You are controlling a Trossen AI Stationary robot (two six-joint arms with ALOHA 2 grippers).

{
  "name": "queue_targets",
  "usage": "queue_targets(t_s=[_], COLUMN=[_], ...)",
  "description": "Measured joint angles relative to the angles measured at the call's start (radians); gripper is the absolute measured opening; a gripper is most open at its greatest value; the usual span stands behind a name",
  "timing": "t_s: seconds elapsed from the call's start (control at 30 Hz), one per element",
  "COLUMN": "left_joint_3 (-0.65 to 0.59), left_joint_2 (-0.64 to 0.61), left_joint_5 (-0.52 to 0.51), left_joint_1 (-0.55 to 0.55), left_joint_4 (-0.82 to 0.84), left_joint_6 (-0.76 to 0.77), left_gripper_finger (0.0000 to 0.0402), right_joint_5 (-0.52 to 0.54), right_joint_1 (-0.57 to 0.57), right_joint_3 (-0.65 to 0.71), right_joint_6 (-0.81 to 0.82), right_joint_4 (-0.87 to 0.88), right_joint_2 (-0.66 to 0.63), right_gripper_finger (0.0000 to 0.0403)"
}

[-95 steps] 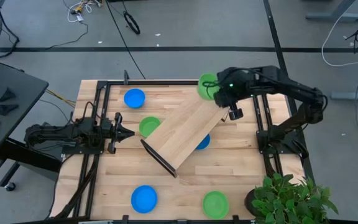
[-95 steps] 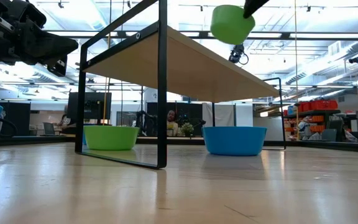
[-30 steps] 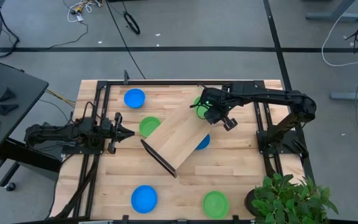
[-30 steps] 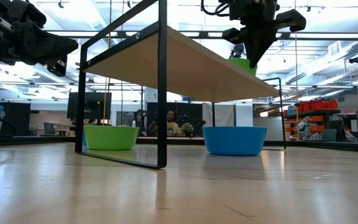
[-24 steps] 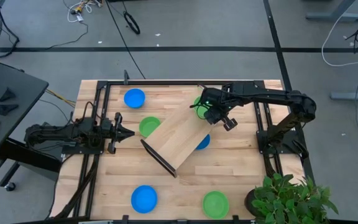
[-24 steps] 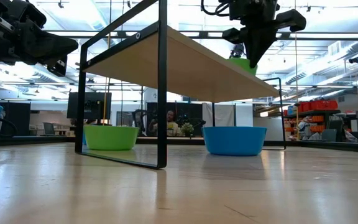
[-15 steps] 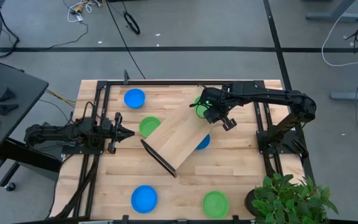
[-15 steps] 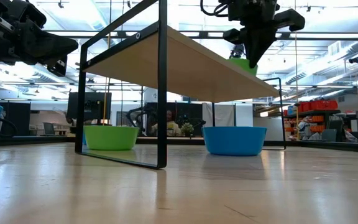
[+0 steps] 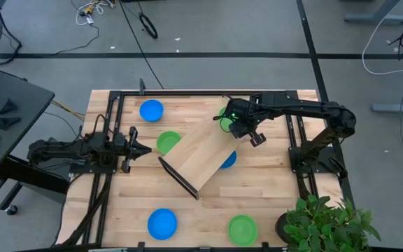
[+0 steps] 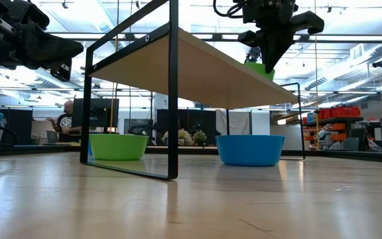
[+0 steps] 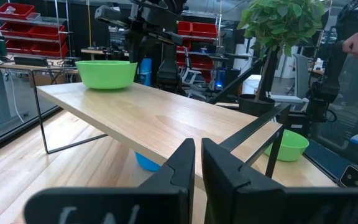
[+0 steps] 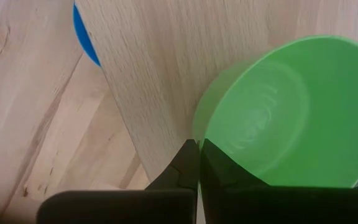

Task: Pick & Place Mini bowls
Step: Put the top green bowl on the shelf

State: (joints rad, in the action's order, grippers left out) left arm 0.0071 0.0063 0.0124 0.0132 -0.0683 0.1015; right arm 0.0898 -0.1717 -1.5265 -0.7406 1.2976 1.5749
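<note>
The right end effector (image 9: 236, 128) grips one green bowl (image 12: 291, 112) on the tray (image 9: 205, 150); five bowls are left on the desk (image 9: 201, 224).

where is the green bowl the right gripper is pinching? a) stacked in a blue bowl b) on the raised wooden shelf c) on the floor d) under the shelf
b: the right gripper is shut on the green bowl's rim, and the bowl sits at the end of the wooden shelf.
</note>
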Motion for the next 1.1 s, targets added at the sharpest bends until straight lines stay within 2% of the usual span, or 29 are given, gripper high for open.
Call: queue_targets(t_s=[1.1], left_joint_3=[0.0], left_joint_2=[0.0], left_joint_5=[0.0], left_joint_1=[0.0], left_joint_4=[0.0], left_joint_6=[0.0], left_gripper_finger=[0.0032], right_joint_5=[0.033], right_joint_1=[0.042], right_joint_3=[0.0], right_joint_6=[-0.001], right_joint_4=[-0.026], right_joint_2=[0.0], right_gripper_finger=[0.0])
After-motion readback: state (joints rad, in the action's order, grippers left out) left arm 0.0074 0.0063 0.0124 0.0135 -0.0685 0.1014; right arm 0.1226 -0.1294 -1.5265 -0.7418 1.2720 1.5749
